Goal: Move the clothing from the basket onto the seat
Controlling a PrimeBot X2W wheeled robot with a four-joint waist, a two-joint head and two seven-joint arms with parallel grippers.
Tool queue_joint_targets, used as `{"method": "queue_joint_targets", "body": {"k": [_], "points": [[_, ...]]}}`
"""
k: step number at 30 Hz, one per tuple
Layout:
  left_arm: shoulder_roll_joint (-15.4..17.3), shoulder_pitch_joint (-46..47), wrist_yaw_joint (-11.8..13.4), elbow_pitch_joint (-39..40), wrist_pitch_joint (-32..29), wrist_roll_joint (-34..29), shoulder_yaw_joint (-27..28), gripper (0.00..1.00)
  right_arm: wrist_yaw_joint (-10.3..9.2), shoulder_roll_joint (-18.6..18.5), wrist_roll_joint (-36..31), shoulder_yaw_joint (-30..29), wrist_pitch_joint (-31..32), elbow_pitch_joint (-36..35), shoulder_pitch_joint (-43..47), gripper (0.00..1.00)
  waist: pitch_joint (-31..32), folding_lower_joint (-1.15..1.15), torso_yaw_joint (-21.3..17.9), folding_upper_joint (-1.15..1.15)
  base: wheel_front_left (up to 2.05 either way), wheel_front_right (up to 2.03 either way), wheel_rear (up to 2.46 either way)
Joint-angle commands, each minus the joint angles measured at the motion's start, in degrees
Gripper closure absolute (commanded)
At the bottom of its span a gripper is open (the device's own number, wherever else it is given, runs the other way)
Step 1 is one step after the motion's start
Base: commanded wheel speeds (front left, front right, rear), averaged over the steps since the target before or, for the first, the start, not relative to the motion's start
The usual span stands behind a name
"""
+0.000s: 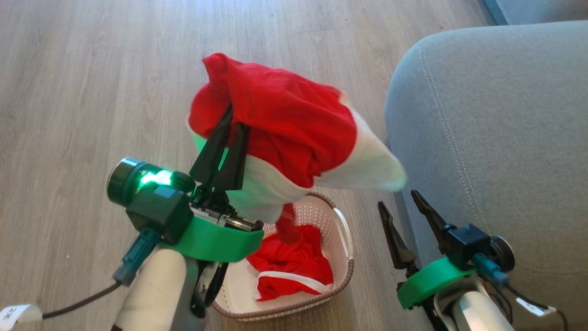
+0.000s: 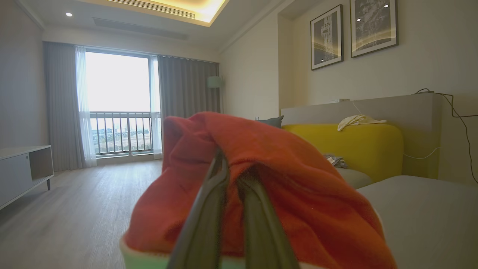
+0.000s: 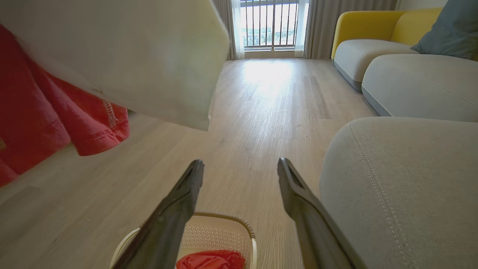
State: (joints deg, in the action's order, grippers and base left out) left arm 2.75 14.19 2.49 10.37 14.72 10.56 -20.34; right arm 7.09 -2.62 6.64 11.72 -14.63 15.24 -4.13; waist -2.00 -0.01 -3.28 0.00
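Centre: left gripper [image 1: 235,120] pinches a red garment [image 1: 285,124] high above the basket [image 1: 342,234], clearing its rim for the seat [image 1: 496,115] at right; right gripper [image 1: 398,200], lower right, gapes empty.

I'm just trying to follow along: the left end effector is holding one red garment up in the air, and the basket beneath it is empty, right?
Not quite. The left end effector does hold one red garment up in the air, but the basket beneath it is not empty: a second red garment lies inside, as the head view shows.
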Motion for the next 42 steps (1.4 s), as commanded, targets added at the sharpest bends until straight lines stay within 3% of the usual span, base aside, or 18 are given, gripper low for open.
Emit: {"method": "queue_joint_targets", "body": {"k": [1, 11, 18, 23, 42], "points": [[0.1, 2.7, 0.3, 1.8, 0.3, -0.1, 2.0, 1.0, 0.4, -0.8, 0.7, 1.7, -0.4, -2.5, -1.6, 0.0, -0.1, 0.01, 0.0, 0.0, 0.0, 0.0, 0.0], [0.1, 3.0, 0.4, 0.3, 0.3, -0.9, 4.1, 1.0, 0.4, -4.6, 4.9, 9.2, -0.4, -9.2, -1.6, 0.0, -0.2, 0.01, -0.6, 0.0, 0.0, 0.0, 0.0], [0.1, 3.0, 0.3, -0.4, 0.3, -1.9, 5.2, 1.0, 0.4, -9.6, 16.4, 20.0, -0.4, -16.7, -1.3, 0.0, -0.1, 0.01, -1.1, 0.0, 0.0, 0.0, 0.0], [0.1, 3.0, 0.4, -0.7, 0.3, -2.2, 4.9, 1.0, 0.4, -11.4, 19.7, 24.4, -0.4, -20.2, -2.8, 0.0, -0.3, 0.01, -0.9, 0.0, 0.0, 0.0, 0.0], [0.1, 3.3, 0.6, -0.4, 0.3, 0.1, -3.1, 1.0, 0.4, -11.7, 22.7, 27.1, -0.4, -20.8, -7.6, 0.0, -0.4, 0.01, 2.1, 0.0, 0.0, 0.0, 0.0]]}}
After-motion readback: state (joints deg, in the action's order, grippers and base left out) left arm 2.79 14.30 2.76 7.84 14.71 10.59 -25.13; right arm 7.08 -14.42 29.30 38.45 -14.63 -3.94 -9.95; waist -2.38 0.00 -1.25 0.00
